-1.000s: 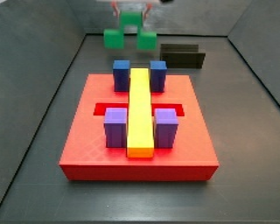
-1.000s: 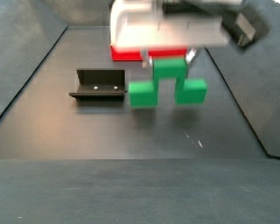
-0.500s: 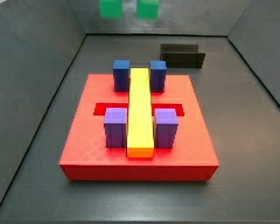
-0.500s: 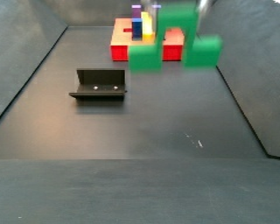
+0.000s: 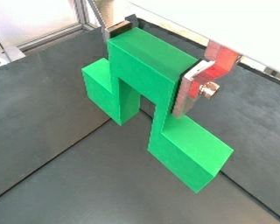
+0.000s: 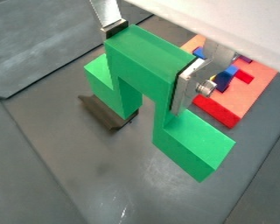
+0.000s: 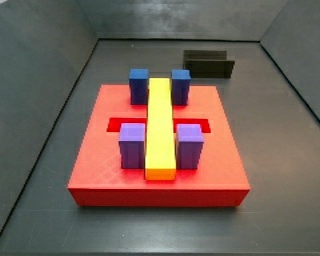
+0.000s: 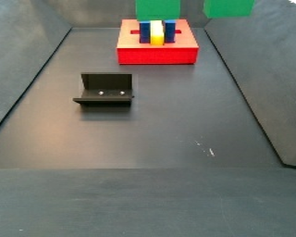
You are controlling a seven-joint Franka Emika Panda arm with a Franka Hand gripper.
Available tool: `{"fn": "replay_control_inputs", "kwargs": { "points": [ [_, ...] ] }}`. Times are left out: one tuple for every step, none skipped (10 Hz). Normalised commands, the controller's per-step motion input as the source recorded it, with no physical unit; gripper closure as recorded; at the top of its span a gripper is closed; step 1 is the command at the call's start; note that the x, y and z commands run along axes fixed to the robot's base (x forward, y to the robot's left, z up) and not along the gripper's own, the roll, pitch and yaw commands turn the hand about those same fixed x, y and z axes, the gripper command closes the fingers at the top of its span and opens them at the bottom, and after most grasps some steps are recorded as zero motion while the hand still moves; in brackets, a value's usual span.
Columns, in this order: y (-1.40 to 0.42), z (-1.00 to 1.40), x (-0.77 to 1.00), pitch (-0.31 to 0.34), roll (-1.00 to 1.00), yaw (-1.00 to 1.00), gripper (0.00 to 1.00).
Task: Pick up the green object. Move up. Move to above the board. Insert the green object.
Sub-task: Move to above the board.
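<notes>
High above the worktop (image 8: 138,139), gripper (image 5: 149,59) clamps the green object (image 5: 149,101).
Fingers (image 6: 189,83) pinch its raised middle cube; board (image 7: 156,160) and fixture (image 8: 104,92) sit below.

in both wrist views the tool (image 5: 149,61) has 2 flat silver finger plates (image 6: 187,80), 1 bearing a round screw.

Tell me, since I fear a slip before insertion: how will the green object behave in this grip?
The green object looks rigid, so it probably won't flex. The hand clamps only its raised middle cube, so the lower side cubes could swing if bumped. Its faces look smooth, perhaps slippery against the fingers.
</notes>
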Motion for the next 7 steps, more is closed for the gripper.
{"fn": "replay_control_inputs", "kwargs": {
  "points": [
    [-1.4,0.16,0.09,0.074,-0.04,-0.15,1.0],
    [-1.4,0.17,0.08,0.055,-0.01,-0.08,1.0],
    [-1.4,0.17,0.09,0.041,-0.05,-0.05,1.0],
    [-1.4,0.18,0.09,0.051,-0.01,-0.02,1.0],
    [-1.4,0.18,0.1,0.062,0.0,0.0,1.0],
    [-1.4,0.19,0.11,0.081,-0.02,0.0,1.0],
    [-1.4,0.19,0.13,0.111,0.0,0.0,1.0]
  ]
}}
